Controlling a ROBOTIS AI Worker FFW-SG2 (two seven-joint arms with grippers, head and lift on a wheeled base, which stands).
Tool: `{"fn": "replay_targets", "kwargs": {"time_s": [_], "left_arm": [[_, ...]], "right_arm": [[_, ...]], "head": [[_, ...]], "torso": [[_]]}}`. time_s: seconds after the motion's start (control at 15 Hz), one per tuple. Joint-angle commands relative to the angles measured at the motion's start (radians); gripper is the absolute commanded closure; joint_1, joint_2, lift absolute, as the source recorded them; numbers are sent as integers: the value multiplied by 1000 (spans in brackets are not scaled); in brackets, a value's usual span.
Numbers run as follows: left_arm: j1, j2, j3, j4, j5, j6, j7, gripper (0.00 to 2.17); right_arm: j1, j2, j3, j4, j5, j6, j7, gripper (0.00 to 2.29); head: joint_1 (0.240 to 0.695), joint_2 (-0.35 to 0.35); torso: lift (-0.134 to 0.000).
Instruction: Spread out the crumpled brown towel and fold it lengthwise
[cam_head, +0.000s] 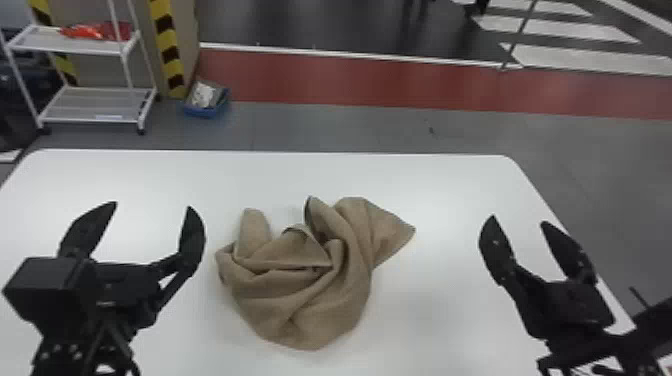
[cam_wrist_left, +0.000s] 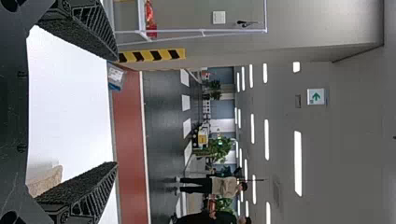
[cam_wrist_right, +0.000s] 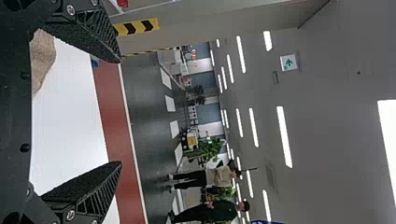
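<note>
Two pairs of jaws are mine, both spread wide and empty: the left gripper (cam_head: 152, 205) and the right gripper (cam_head: 519, 219) flank the brown towel (cam_head: 300, 290), which lies bunched on the white table (cam_head: 440, 300) between them. To open it well, I should pinch only a thin bit of the pointed corner (cam_head: 406, 231) to my right, find a loose edge to my left, lift lightly, and draw both outward evenly, lest the bundle just slide
</note>
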Motion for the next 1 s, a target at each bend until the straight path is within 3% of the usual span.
{"fn": "replay_targets", "kwargs": {"time_s": [0.0, 0.93], "left_arm": [[2, 0, -4, -2, -1, 0, 1, 90], [31, 6, -9, -17, -2, -19, 5, 83]], "right_arm": [[-1, 1, -4, -3, 0, -10, 0, 113], [10, 1, -11, -21, 74, 54, 8, 167]], "head": [[695, -160], [695, -171]], "torso": [[-125], [-125]]}}
